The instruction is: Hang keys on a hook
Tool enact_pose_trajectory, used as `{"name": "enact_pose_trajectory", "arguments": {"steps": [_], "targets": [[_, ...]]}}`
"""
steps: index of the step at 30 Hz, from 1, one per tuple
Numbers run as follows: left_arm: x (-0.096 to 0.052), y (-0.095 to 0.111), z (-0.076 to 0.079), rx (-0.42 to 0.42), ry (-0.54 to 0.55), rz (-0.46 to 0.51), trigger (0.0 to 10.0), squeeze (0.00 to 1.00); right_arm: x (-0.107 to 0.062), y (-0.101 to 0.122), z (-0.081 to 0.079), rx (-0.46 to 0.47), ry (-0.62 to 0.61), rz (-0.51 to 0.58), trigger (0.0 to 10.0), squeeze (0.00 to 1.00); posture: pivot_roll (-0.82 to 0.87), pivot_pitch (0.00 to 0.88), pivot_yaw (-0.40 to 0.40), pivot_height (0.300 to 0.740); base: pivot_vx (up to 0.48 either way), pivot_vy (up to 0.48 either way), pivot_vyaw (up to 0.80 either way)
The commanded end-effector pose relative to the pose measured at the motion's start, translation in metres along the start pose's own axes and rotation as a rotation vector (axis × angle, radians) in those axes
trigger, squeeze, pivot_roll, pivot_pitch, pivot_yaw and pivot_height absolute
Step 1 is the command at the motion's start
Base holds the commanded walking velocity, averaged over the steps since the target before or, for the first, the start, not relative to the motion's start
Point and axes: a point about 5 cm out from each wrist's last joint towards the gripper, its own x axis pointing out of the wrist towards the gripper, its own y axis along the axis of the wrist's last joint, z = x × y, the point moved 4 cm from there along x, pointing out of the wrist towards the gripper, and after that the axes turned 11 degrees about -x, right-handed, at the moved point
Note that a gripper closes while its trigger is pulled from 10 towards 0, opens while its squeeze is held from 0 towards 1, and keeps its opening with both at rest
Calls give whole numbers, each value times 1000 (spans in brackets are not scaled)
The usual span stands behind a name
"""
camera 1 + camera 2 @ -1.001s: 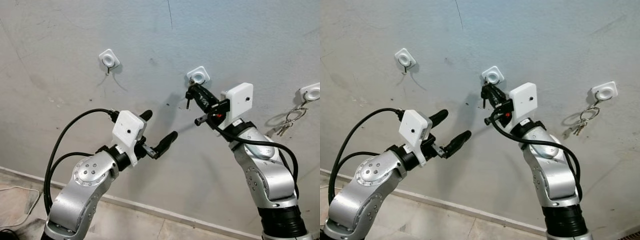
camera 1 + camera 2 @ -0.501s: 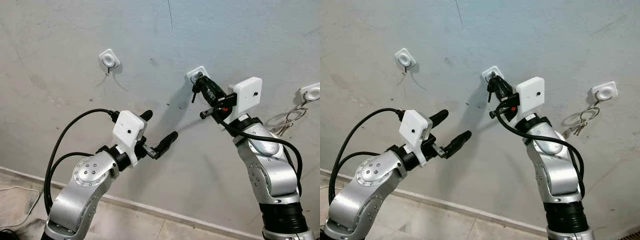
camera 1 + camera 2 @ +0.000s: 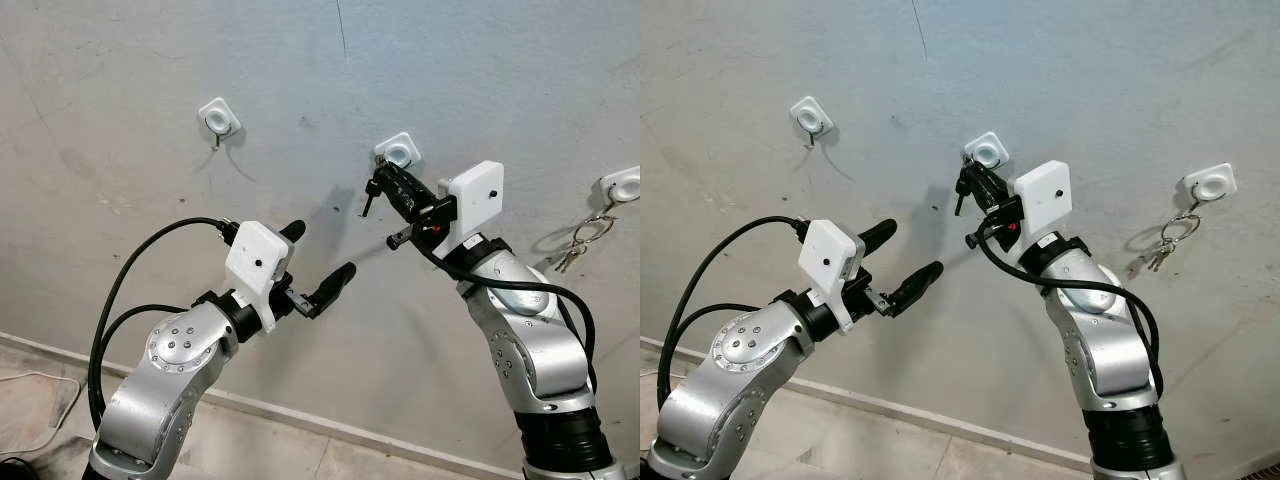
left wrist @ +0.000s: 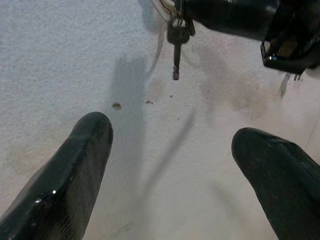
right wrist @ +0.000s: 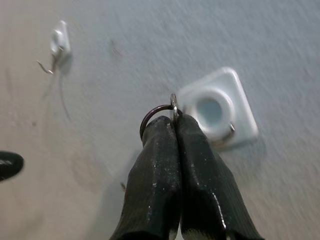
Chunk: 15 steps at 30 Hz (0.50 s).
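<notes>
On the grey wall, the middle white hook (image 3: pixel 398 151) has my right gripper (image 3: pixel 377 184) just below and left of it, shut on a key ring (image 5: pixel 154 113). A small dark key (image 3: pixel 366 205) dangles from the ring. In the right wrist view the ring sits beside the hook plate (image 5: pixel 218 110), not over its prong. My left gripper (image 3: pixel 320 251) is held open lower left, away from the wall hooks, with the key (image 4: pixel 176 49) in sight between its fingers (image 4: pixel 75 165).
A bare white hook (image 3: pixel 218 119) is at the upper left of the wall. The right-hand hook (image 3: pixel 623 184) carries another bunch of keys (image 3: pixel 577 241). A skirting strip (image 3: pixel 300 418) runs along the foot of the wall.
The right gripper, which had risen to the middle hook half a second ago, has dropped back down and to the left with the key. The left arm has stayed still.
</notes>
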Motion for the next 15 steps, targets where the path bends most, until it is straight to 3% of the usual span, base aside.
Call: {"name": "enact_pose_trajectory", "arguments": {"steps": [1, 15], "targets": [[1, 1, 2, 8, -8, 3, 10000, 0, 0, 5, -2, -15, -15, 18, 10000, 0, 221, 0, -41, 740, 0, 0, 0], [1, 1, 1, 10, -8, 4, 10000, 0, 0, -4, 5, -44, -83, -25, 10000, 0, 225, 0, -43, 740, 0, 0, 0]]}}
